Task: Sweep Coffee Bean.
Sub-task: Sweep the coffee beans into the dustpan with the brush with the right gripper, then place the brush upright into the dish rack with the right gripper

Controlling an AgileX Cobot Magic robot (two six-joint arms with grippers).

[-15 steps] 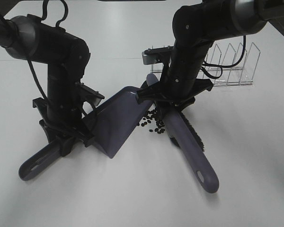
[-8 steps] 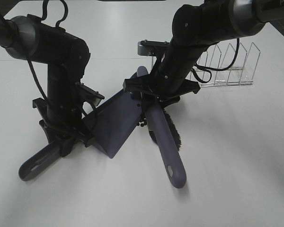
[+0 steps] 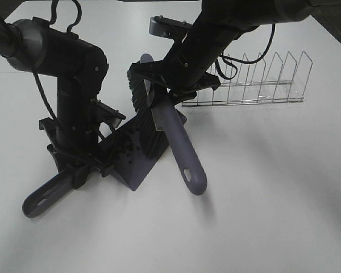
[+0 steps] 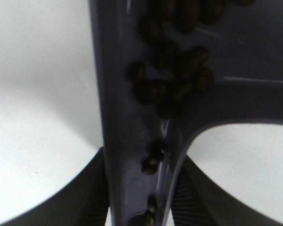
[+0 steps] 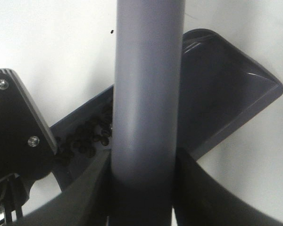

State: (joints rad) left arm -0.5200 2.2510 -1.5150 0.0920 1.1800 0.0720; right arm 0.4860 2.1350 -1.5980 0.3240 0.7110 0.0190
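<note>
Left gripper [image 4: 142, 188]: clamped on the handle of the grey-purple dustpan [image 3: 137, 149], one finger on each side, both tight against it. We see no gap in the left wrist view.

The dustpan sits on the white table [image 3: 284, 187]. In the high view its handle points to the near left and its mouth faces the middle of the table.

Right gripper [image 5: 144, 188]: closed around the handle of the brush [image 3: 179, 148], a finger on either side and both in contact. The brush is tilted. Its head with the dark bristles is at the far end, above the dustpan's far edge. Its handle runs down across the pan's right side, and the free end sticks out past the pan toward the near right. We can't tell whether the bristles touch the pan.

Coffee beans [image 4: 174, 84]: inside the dustpan, bunched at the back of the pan where the handle starts. A few sit further down in the handle's channel, close to the left gripper's fingers. In the high view they show as dark specks on the pan floor just beside the left gripper. The right wrist view shows the same cluster, next to the brush handle.

A clear wire rack [image 3: 256, 85] stands on the table behind the right arm, close to the dustpan.
</note>
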